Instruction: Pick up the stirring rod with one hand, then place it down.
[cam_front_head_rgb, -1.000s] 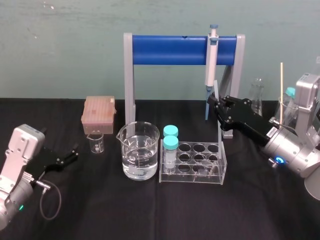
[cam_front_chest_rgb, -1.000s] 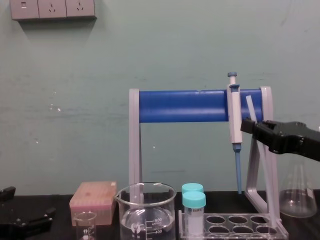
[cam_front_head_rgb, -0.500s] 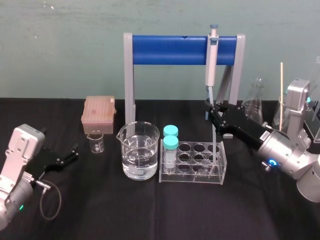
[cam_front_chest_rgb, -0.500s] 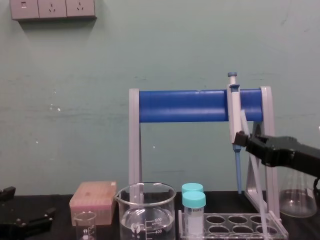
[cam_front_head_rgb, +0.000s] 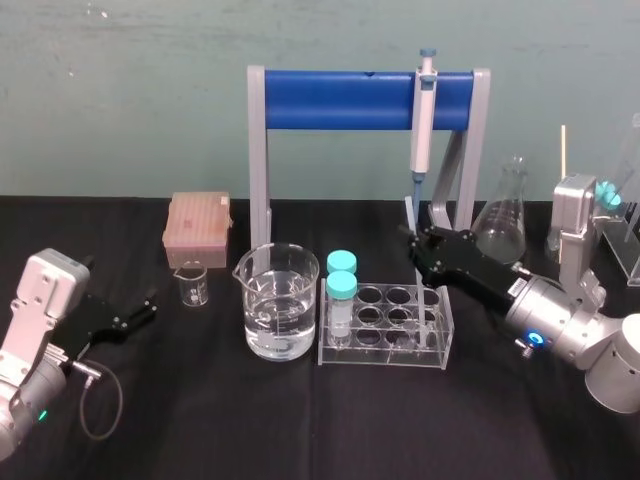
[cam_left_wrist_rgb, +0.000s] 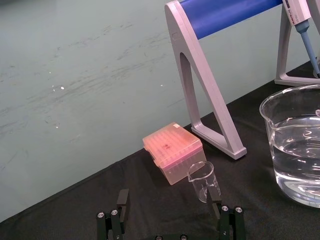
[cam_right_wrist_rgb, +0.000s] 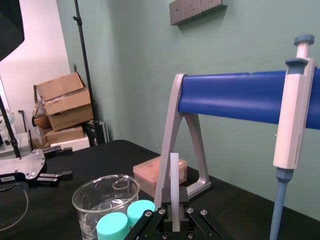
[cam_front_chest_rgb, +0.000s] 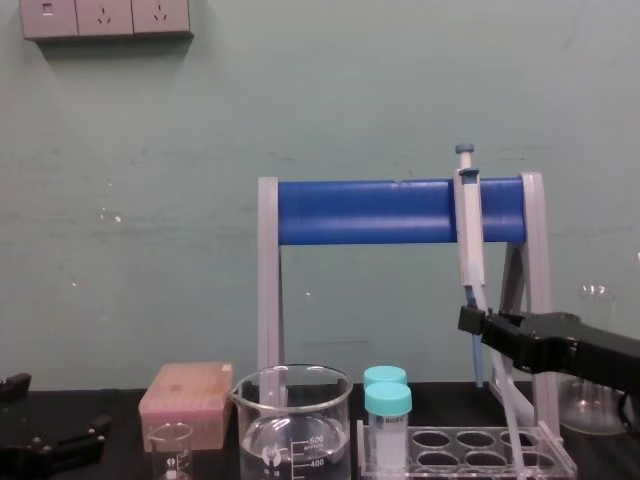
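Right gripper: the right gripper (cam_front_head_rgb: 418, 245) is reaching in from the right edge of the head view. It's sitting centre-right in the frame, just over the right end of the test tube rack (cam_front_head_rgb: 385, 345) and in front of the pipette stand (cam_front_head_rgb: 340, 100).
Right fingers: they're clamping on the stirring rod (cam_right_wrist_rgb: 173, 180), which is poking straight up from between them low in the middle of the right wrist view.
Stirring rod: it's hanging in that grip, up off the table. In the chest view it's leaning a bit, with the lower part running down from the gripper to the rack's right end at the lower right of the frame. Honestly can't tell if the tip is touching anything down there.
Left gripper: the left gripper (cam_front_head_rgb: 148, 306) is sitting idle low at the left of the head view, fingers spread apart and gripping nothing.
Small beaker: the small beaker (cam_front_head_rgb: 192, 285) is standing just past the left gripper, right in front of the pink tip box (cam_front_head_rgb: 197, 225).
Big beaker: the big beaker (cam_front_head_rgb: 281, 300) is holding water in the middle of the frame, just left of the rack.
Rack: it's carrying two cyan-capped tubes (cam_front_head_rgb: 342, 290) at its left end.
Pipette: the pipette (cam_front_head_rgb: 424, 115) is hanging on the stand's blue bar, upper right of centre, above the right gripper.
Flask: the conical flask (cam_front_head_rgb: 505, 215) is standing at the right of the head view, behind the right arm.
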